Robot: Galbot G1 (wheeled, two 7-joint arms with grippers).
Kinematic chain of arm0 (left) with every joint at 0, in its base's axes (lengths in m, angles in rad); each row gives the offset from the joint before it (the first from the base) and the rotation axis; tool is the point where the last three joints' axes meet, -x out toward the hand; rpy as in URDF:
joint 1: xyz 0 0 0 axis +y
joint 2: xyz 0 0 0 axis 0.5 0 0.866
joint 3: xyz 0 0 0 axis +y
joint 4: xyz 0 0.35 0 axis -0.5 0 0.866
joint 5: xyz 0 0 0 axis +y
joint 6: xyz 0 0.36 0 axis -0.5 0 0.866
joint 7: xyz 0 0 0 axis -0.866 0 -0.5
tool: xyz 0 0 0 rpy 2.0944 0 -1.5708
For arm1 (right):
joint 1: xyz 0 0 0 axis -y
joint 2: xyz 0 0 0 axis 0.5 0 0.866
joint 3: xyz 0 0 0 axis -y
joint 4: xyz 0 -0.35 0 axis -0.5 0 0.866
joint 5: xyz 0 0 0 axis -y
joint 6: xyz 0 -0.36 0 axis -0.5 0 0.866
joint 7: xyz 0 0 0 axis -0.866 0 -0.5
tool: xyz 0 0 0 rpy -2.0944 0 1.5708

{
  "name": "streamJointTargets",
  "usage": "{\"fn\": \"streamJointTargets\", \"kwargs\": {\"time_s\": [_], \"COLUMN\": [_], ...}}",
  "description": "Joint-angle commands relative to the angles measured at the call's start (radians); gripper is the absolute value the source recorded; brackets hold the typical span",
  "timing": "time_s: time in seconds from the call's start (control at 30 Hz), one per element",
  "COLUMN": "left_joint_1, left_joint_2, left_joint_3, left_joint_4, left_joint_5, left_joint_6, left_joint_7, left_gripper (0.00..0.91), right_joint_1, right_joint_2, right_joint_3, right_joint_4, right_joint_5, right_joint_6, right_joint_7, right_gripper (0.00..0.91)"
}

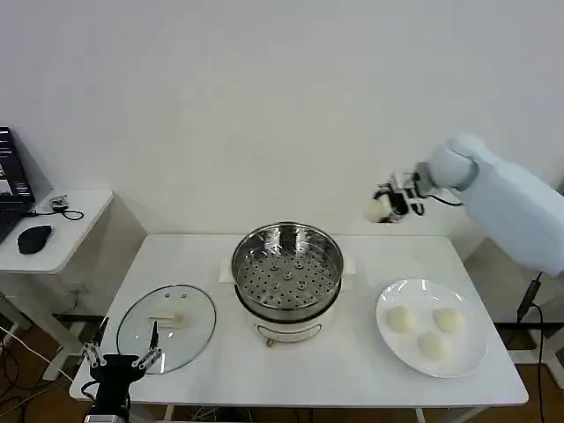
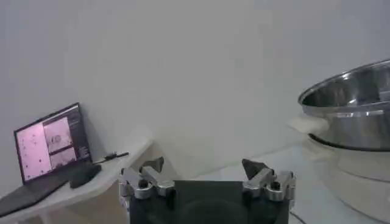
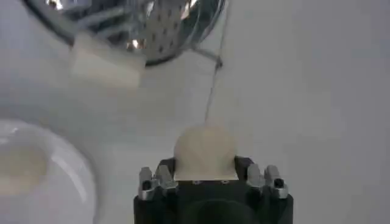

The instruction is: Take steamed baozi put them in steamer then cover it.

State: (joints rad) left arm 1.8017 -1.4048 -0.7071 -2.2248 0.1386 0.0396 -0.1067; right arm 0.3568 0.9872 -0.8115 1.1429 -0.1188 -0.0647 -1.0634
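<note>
My right gripper [image 1: 379, 210] is raised above the table's back right, shut on one cream-white baozi [image 3: 205, 152]. Three more baozi [image 1: 401, 318] lie on the white plate [image 1: 471, 352] at the right. The shiny steamer [image 1: 287, 270] stands in the middle of the table, its perforated floor bare. To its left the glass cover [image 1: 166, 327] with a white handle lies flat on the table. My left gripper [image 1: 123, 357] waits open and empty at the table's front left corner, just in front of the cover.
A white side table [image 1: 66, 229] at the left holds a laptop [image 2: 49, 143] and a black mouse [image 1: 34, 238]. The steamer's white side handle [image 3: 105, 61] juts toward the plate. A bare wall stands behind the table.
</note>
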Motion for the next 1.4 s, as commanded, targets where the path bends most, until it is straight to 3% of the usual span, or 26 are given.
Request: {"fn": "streamJointTargets", "kwargs": {"time_s": [0.03, 0.27, 0.43, 0.73, 1.07, 1.4], "left_joint_1": [0.003, 0.002, 0.002, 0.011, 0.010, 0.009], "left_joint_2": [-0.005, -0.015, -0.023, -0.031, -0.032, -0.034], "left_joint_3": [-0.003, 0.011, 0.013, 0.013, 0.008, 0.004], "left_joint_4": [-0.004, 0.002, 0.000, 0.002, 0.003, 0.004], "left_joint_5": [0.003, 0.012, 0.014, 0.016, 0.016, 0.016], "left_joint_6": [0.001, 0.000, 0.000, -0.002, -0.003, -0.003], "left_joint_7": [0.000, -0.002, -0.002, -0.004, -0.005, -0.006], "left_gripper": [0.907, 0.907, 0.907, 0.907, 0.907, 0.907], "right_joint_1": [0.086, 0.084, 0.062, 0.007, -0.023, -0.041], "right_joint_2": [0.226, 0.219, 0.218, 0.235, 0.283, 0.319], "right_joint_3": [-0.174, -0.244, -0.266, -0.269, -0.251, -0.251], "right_joint_4": [-0.010, 0.047, 0.011, -0.089, -0.186, -0.230], "right_joint_5": [0.042, 0.015, -0.071, -0.188, -0.281, -0.292], "right_joint_6": [0.085, 0.189, 0.267, 0.402, 0.472, 0.502], "right_joint_7": [0.016, 0.042, 0.058, 0.153, 0.203, 0.222], "right_gripper": [0.655, 0.655, 0.655, 0.655, 0.655, 0.655]}}
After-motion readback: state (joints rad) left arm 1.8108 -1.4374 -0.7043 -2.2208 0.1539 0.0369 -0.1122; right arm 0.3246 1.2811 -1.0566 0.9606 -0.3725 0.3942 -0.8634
